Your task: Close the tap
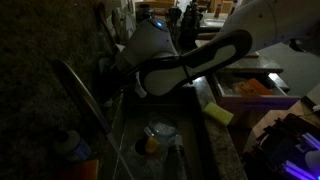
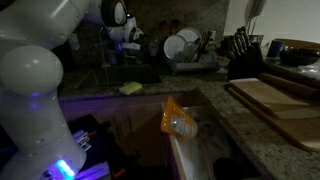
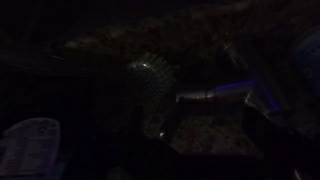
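The tap (image 1: 84,100) is a long slim curved metal spout that runs from the counter's upper left down over the sink. My gripper (image 1: 107,74) is on the end of the white and black arm and sits close to the tap's base behind the sink. It is dark there, so I cannot tell whether the open jaws are touching the small handle. In an exterior view my gripper (image 2: 125,46) hangs over the far end of the sink. The wrist view is almost black; a dim metal bar (image 3: 205,95), a round bristled shape and a pale label show.
A yellow sponge (image 1: 218,113) (image 2: 130,88) lies on the counter edge by the sink (image 1: 190,150). A bottle (image 1: 68,144) stands near the spout. Dishes (image 1: 160,130) lie in the basin. A dish rack (image 2: 209,60), knife block (image 2: 240,52) and cutting boards (image 2: 275,100) occupy the counter.
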